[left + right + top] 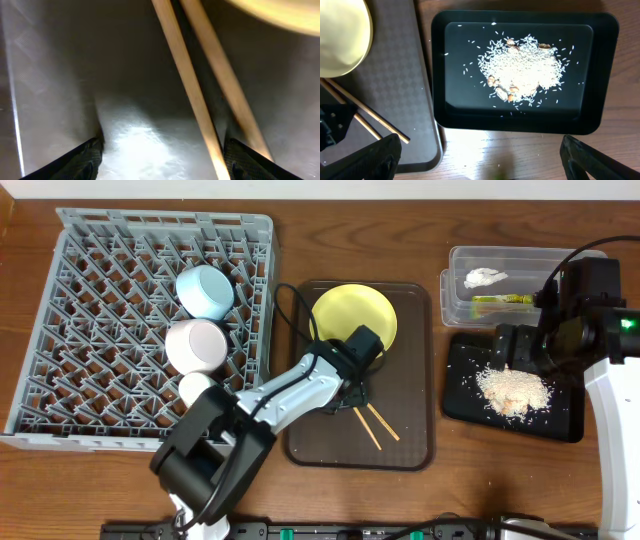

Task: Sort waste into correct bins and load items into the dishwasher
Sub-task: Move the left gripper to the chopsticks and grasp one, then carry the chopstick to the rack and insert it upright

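Chopsticks point(376, 423) beside plate point(356, 313), crumbs point(522, 67) on black tray point(462, 107)

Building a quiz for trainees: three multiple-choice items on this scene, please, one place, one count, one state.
1. Where is the rice? A) clear tub B) yellow plate C) black tray
2. How many dishes sit in the rack? A) one B) three C) five
3. The left fingers are A) open, astride one chopstick B) shut on the plate C) out of view
Key: 1 C, it lies heaped there; 2 B, two bowls and a cup; 3 A, one finger shows either side of it.
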Controlling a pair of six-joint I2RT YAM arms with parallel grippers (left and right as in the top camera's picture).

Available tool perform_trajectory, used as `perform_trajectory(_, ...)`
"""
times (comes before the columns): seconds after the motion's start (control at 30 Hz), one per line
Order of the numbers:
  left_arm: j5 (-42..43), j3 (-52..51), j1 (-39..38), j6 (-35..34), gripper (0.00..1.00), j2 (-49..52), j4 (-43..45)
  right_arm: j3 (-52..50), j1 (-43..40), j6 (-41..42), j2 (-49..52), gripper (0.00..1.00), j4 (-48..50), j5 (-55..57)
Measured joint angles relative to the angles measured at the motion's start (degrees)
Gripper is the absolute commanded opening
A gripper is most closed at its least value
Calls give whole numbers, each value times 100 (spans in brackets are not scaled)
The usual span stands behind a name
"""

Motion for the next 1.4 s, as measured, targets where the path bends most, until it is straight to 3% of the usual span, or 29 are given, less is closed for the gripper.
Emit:
perform_trajectory(0.07, 4, 9, -13, 0, 79, 17, -2, 0, 0, 0, 0, 99, -2, 0)
perform_trajectory(0.27, 79, 70, -11, -20, 47, 63, -42, 0, 0, 0, 0, 99, -4, 0)
perform_trajectory(0.4, 164, 76, -11, -13, 42, 66, -35, 0, 0, 0, 0, 99, -4, 0)
perform_trajectory(0.5, 192, 76, -9, -22, 34, 66, -35, 0, 0, 0, 0, 99, -4, 0)
perform_trajectory(1.0, 385, 79, -9, -31, 18, 66, -17, 0, 0, 0, 0, 99, -11, 0)
perform_trajectory(1.13, 402, 79, -2, -39, 8, 68, -20, 0, 0, 0, 0, 99, -13, 0)
perform_trajectory(1.4, 673, 81, 243, -31, 8, 61, -39, 0, 0, 0, 0, 99, -26, 0)
